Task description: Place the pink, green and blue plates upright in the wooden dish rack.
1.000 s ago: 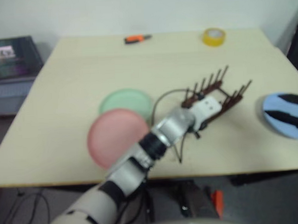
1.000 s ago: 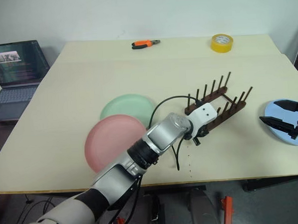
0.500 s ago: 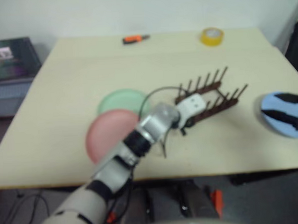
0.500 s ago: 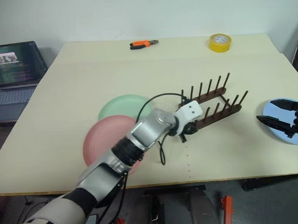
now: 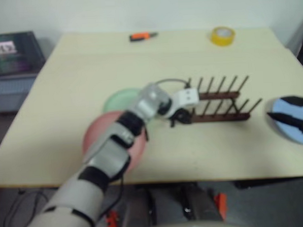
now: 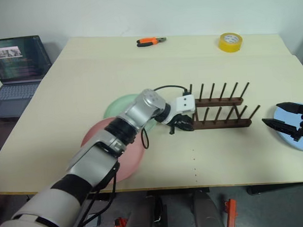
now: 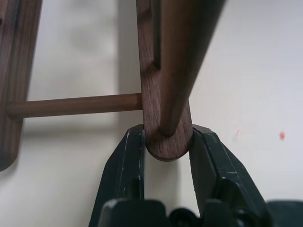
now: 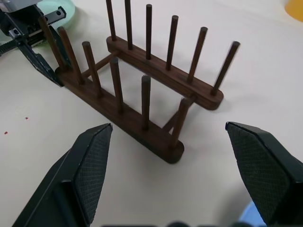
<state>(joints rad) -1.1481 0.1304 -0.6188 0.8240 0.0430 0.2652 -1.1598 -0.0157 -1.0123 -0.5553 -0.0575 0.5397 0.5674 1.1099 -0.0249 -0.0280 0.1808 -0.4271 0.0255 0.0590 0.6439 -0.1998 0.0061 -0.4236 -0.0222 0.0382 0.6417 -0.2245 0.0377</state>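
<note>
Jaws of the left gripper (image 7: pixel 163 156) clamp the wooden dish rack (image 6: pixel 220 110) rail end.

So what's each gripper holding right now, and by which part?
The left gripper is clamped on the wooden dish rack, at the rounded end of its near base rail. The right gripper is open, holding nothing.

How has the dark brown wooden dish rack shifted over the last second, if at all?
Yes. The dark brown wooden dish rack, gripped at its end by the left gripper, has swung from slanted to roughly parallel with the table's front edge; the yellow tape roll marks fixed ground.
</note>
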